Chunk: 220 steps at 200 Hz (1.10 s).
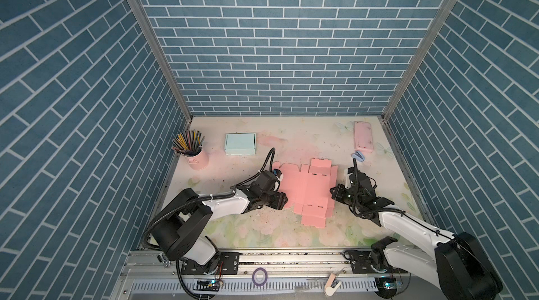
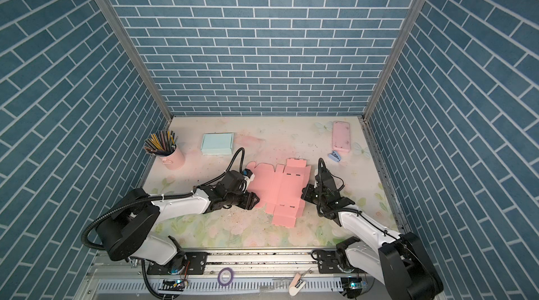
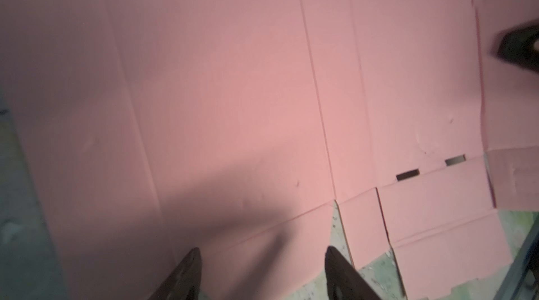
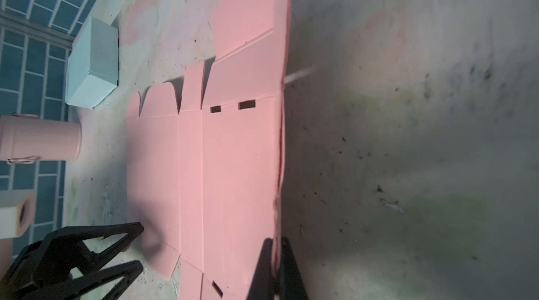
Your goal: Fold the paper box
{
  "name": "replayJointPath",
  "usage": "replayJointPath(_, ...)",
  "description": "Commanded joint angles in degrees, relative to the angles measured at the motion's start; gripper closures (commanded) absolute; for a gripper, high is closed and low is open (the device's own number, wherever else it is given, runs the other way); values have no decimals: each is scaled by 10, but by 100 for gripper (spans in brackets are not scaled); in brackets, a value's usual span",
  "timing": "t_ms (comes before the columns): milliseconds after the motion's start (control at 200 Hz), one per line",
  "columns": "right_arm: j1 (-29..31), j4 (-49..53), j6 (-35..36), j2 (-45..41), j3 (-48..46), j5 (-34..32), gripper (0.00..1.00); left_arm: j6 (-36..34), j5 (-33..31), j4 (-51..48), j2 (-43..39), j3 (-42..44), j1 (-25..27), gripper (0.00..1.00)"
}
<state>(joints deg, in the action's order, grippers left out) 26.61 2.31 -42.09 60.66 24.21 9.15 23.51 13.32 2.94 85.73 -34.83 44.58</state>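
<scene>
On the table [image 1: 262, 231], the flat paper box [image 1: 306, 187] lies between the 2 grippers; it looks light and floppy, best pinched at an edge. The right gripper [image 4: 275, 254] clamps its nearest edge; the left gripper [image 3: 262, 257] gapes wide over it.

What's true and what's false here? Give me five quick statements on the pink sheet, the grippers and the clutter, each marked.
1. The pink sheet lies unfolded on the table. True.
2. The right gripper is shut on the sheet's edge. True.
3. The left gripper is clamped on the sheet. False: its jaws stand open over it.
4. The pencil cup lies on its side. False: it stands upright.
5. The pale blue box sits apart from the sheet. True.
</scene>
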Motion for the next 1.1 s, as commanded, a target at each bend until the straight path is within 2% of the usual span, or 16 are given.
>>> replayJointPath(0,1,183,138,-19,82,-66,100,38,23,-10,-38,30,16,33)
replayJointPath(165,17,293,243,20,178,-127,100,43,29,-34,-164,43,16,35)
replayJointPath(315,87,341,308,84,247,-230,100,44,40,-56,-248,41,3,37)
replayJointPath(500,161,333,366,152,295,-317,100,59,54,-48,-290,57,-37,42)
replayJointPath(680,234,284,459,167,311,-391,100,86,83,-9,-297,88,-87,47)
replayJointPath(725,249,264,490,164,308,-398,100,95,96,14,-299,99,-100,50)
replayJointPath(810,277,226,539,162,300,-399,100,100,103,35,-304,106,-118,67)
replayJointPath(880,294,196,564,165,292,-405,100,95,106,40,-301,99,-124,77)
replayJointPath(975,303,165,593,179,285,-419,100,93,116,57,-282,86,-135,84)
replayJointPath(1095,304,129,620,187,273,-424,100,127,162,145,-239,89,-175,91)
